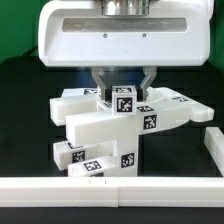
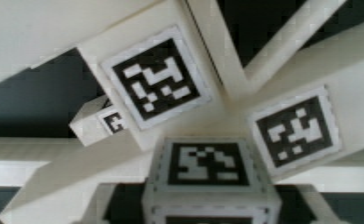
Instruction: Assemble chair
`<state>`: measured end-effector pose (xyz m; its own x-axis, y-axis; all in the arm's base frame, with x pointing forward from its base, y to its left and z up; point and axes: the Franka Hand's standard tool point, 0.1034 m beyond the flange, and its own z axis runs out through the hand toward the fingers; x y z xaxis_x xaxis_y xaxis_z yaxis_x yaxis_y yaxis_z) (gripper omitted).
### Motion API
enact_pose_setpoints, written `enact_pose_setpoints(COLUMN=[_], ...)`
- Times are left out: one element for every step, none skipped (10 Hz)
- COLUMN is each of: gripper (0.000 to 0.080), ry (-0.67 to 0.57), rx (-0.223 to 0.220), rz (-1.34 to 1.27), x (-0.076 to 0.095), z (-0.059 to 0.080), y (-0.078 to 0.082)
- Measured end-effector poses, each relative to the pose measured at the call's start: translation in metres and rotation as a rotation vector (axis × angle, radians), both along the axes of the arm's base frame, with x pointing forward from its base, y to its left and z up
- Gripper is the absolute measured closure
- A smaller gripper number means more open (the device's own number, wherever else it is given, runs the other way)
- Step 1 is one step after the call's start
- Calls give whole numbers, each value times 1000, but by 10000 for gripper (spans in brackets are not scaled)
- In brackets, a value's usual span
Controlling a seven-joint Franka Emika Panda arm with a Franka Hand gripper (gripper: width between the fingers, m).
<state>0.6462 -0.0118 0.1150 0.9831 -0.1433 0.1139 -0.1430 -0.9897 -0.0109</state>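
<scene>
Clamps with the gripper [image 1: 123, 92] on a small cube [image 1: 123, 99], fingers [image 1: 101, 84] pressed to its two sides, tag facing out. Holds it at the top of the chair [image 1: 100, 130], a blocky white cluster of tagged parts standing mid-scene on the black table [image 1: 22, 115]. Just in front, across the whole scene, a long plain rail [image 1: 110, 188]; near the exterior view's right, another white rail piece [image 1: 212, 145].
</scene>
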Motion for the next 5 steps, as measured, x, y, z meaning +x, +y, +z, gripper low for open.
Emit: enact_pose_setpoints(gripper=[514,514,514,512,512], ry=[-3,-6,-6,-6,-6], rx=[14,31,43,52,67], rz=[-94,-181,-260,-314,-406], x=[0,0,0,0,0], z=[0,0,0,0,0], y=[0,-1,0,0,0])
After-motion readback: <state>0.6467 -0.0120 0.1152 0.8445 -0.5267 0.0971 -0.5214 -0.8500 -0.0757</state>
